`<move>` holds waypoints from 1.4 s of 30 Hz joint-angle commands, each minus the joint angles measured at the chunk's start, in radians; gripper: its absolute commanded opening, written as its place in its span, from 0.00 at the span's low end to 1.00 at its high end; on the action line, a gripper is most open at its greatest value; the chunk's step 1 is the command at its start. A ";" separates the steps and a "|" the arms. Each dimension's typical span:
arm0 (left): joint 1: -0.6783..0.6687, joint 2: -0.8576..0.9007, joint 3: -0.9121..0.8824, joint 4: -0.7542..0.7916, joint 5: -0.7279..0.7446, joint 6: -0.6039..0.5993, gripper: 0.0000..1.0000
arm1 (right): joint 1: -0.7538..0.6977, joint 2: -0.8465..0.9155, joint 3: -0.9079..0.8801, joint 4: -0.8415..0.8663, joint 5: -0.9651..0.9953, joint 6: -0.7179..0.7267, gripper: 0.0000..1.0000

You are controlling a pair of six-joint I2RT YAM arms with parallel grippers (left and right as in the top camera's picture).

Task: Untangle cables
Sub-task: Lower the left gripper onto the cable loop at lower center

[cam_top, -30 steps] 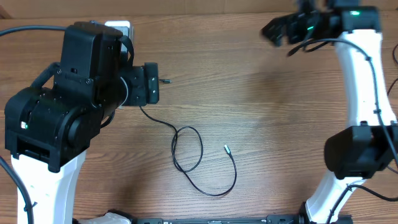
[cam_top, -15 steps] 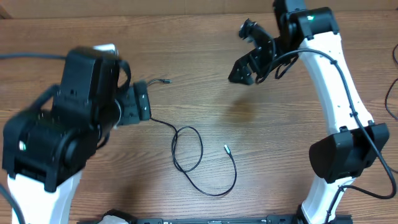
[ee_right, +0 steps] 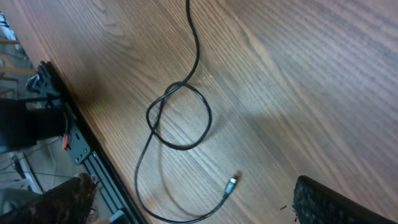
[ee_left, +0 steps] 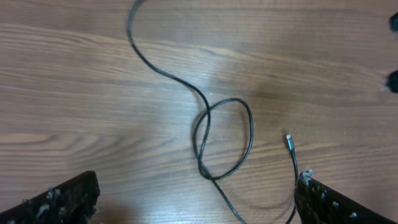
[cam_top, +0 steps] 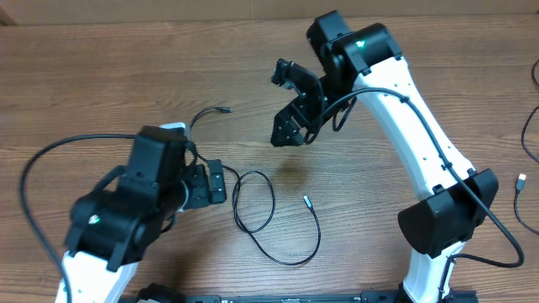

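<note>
1. The left gripper (cam_top: pixel 221 181) is coming down on the left, still high over the table, released. In its wrist view the fingers (ee_left: pixel 62 199) stand wide at the bottom corners with nothing between them. It is well above the cable (cam_top: pixel 273 200), at the stretch leading into the loop.
2. The cable lies flat on the table (cam_top: pixel 101 67), near the middle. One plug (cam_top: pixel 226 110) rests above the left arm. From there the cable runs down, goes out of sight under the arm, and comes out below the gripper.
3. It then forms a single loop, crossing itself at the loop's upper left. It sweeps around below and ends in a silvery tip (cam_top: pixel 306 200), right of the loop and apart from it.
4. The right gripper (cam_top: pixel 285 105) hovers up and right of the loop, jaws spread wide and empty. Its wrist view looks down on the loop and tip.
5. At the right edge, well apart, lies a cord (cam_top: pixel 520 189) with a pale tip. Whether it is one of the cables cannot be told.
6. Progress looks late. Only this one cable lies in the work area, and nothing else is wound into it. What seems left is the one loop. The strands run side by side at the crossing, so overlap or twist cannot be told. Neither gripper has a hold yet.
</note>
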 commanded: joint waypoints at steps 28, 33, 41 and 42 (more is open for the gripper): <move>-0.028 0.121 -0.586 0.599 0.302 0.040 0.72 | -0.050 0.001 0.007 0.183 0.248 0.410 1.00; -0.028 0.256 -0.587 0.626 0.230 0.020 0.85 | -0.050 0.001 0.007 0.185 0.187 0.404 1.00; -0.029 0.404 -0.587 0.688 0.236 -0.053 0.04 | -0.050 0.001 0.007 0.195 0.169 0.398 1.00; -0.029 0.412 -0.587 0.699 0.244 -0.056 0.04 | -0.050 0.001 0.007 0.195 0.169 0.398 1.00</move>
